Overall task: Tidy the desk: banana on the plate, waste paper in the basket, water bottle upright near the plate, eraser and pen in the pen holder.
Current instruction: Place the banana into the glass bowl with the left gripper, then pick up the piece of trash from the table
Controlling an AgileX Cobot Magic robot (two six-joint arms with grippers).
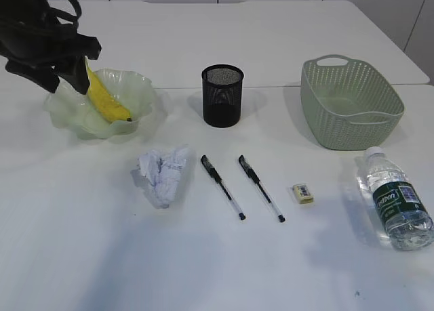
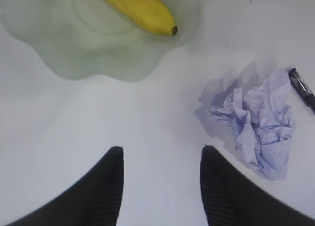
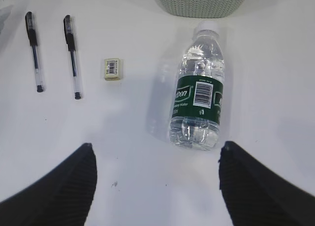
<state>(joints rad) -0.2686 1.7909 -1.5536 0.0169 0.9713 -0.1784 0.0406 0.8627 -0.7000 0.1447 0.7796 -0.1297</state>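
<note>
White table (image 1: 285, 257), banana (image 1: 105, 97) diagonal in plate (image 1: 139, 87), tip pointing lower right

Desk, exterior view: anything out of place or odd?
The water bottle lies on its side by the basket, capped, no spill visible. Crumpled paper, two pens and the eraser lie loose on the table. The banana is on the plate.
</note>
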